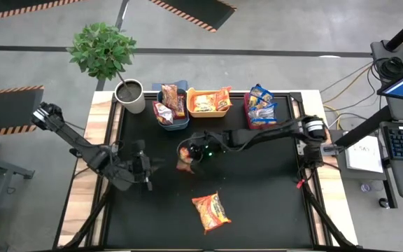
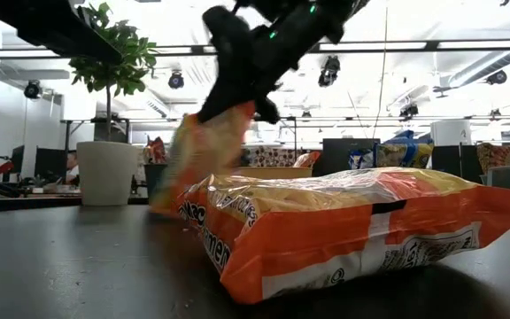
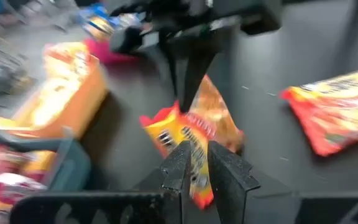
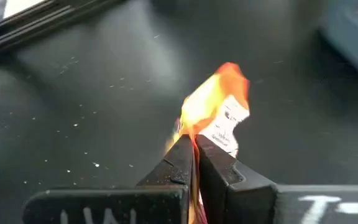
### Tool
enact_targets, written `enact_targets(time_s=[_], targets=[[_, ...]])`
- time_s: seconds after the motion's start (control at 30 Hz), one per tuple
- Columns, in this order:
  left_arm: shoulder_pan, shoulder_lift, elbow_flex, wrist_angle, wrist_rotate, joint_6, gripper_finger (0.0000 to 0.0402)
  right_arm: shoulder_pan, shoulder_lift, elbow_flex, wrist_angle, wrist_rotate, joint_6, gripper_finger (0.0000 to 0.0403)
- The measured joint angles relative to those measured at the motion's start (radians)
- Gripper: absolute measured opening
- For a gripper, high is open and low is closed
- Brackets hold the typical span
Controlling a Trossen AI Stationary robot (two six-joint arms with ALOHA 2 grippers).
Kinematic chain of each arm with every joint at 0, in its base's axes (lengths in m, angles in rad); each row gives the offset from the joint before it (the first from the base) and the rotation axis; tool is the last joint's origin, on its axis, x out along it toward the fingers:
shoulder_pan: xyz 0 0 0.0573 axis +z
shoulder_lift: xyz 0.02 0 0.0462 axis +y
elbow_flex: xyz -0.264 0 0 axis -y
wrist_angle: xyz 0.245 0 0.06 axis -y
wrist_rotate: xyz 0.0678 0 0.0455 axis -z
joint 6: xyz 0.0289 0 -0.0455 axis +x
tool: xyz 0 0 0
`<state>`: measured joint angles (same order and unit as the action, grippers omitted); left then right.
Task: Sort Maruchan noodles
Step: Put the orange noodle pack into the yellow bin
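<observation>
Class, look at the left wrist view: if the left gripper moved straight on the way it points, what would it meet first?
Most likely the orange noodle packet pinched by the right gripper. It hangs directly ahead of the left gripper, though the gap between them is hard to judge.

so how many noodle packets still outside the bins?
2. One orange packet lies flat on the mat near the front edge. The other packet hangs mid-table, pinched in the right gripper fingers. None hidden that I can see.

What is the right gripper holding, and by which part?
The right gripper is shut on an orange noodle packet, pinched at its top edge. The left gripper holds nothing.
</observation>
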<state>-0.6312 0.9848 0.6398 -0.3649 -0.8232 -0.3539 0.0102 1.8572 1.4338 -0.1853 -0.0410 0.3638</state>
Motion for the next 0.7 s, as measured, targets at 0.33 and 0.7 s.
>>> enact_targets(time_s=[0.33, 0.7], targets=[[0.001, -0.033, -0.041, 0.006, -0.128, 0.053, 0.0038, -0.037, -0.150, 0.000, -0.126, 0.022, 0.026, 0.0008], [0.001, -0.021, -0.047, 0.006, -0.123, 0.030, 0.0038, -0.034, -0.159, 0.000, -0.189, 0.017, 0.063, 0.0008]])
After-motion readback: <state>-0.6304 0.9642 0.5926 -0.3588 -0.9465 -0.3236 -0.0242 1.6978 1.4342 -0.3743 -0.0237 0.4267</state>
